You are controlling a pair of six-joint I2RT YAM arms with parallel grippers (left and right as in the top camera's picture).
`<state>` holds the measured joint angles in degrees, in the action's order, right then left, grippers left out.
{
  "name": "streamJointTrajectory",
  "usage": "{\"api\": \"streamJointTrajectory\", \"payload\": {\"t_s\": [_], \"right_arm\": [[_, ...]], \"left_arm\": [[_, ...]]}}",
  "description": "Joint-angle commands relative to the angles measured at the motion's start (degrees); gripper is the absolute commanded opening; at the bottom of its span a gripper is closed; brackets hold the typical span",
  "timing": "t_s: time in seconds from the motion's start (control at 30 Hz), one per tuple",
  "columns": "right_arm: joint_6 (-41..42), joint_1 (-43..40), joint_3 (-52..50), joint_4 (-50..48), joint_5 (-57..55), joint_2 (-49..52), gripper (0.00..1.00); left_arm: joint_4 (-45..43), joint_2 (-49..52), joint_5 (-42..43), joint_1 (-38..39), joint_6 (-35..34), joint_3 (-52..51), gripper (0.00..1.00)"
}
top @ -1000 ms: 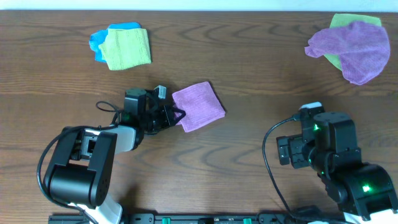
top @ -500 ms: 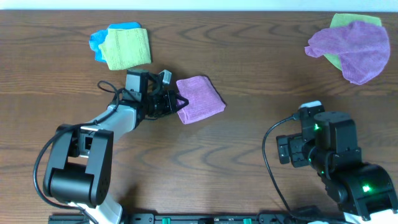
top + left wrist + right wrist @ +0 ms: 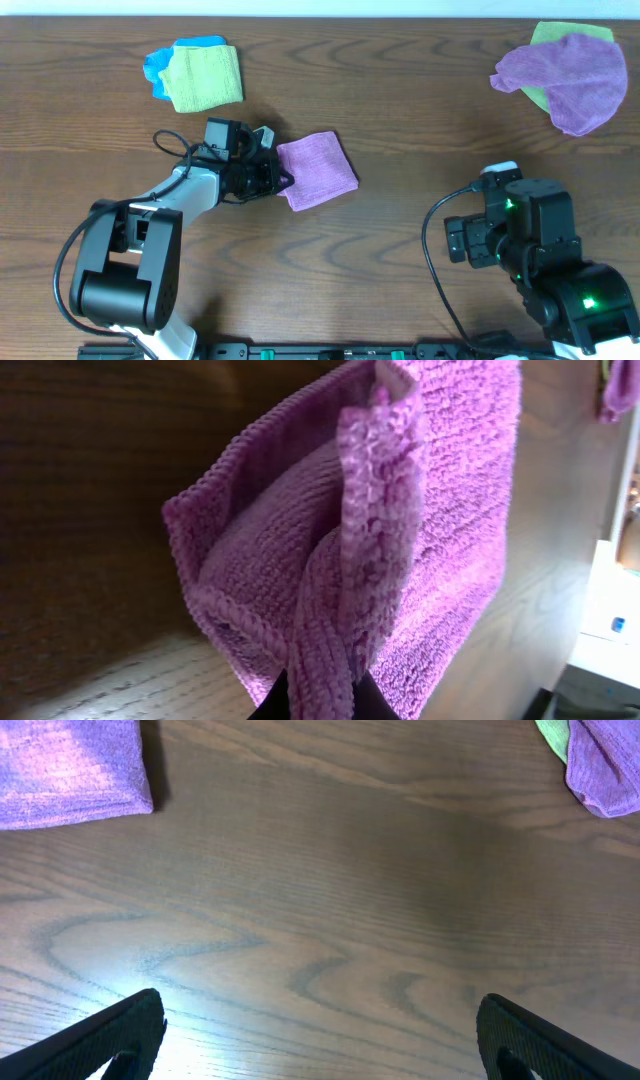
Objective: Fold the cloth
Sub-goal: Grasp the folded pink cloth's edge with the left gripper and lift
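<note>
Cloth (image 3: 320, 170) edge is pinched by the left gripper (image 3: 284, 181), arm outstretched.

The left arm (image 3: 120, 270) has bulky, rounded black housings, a pale grey link (image 3: 190, 192) and a thin black cable (image 3: 163, 139) by its wrist. The right arm (image 3: 535, 245) is boxy and black, with green lights (image 3: 590, 301) and a white cap (image 3: 497, 172). The right end effector (image 3: 320, 1015) has black, rounded fingers.
</note>
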<state>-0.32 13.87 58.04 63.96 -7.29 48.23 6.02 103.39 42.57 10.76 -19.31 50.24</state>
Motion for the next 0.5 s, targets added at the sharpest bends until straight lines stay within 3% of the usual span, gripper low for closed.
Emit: {"api": "streamJointTrajectory", "payload": {"t_s": [0.0,0.47], "right_arm": [[-0.63,-0.46,-0.02,-0.09,-0.42,-0.31,0.99],[-0.63,-0.46,-0.02,-0.11,-0.42,-0.31,0.99]], "left_arm": [[0.35,0.48,-3.45,1.18,1.38,0.5,0.06],[-2.19,5.18,-4.13,3.15,1.33,0.48,0.06]]}}
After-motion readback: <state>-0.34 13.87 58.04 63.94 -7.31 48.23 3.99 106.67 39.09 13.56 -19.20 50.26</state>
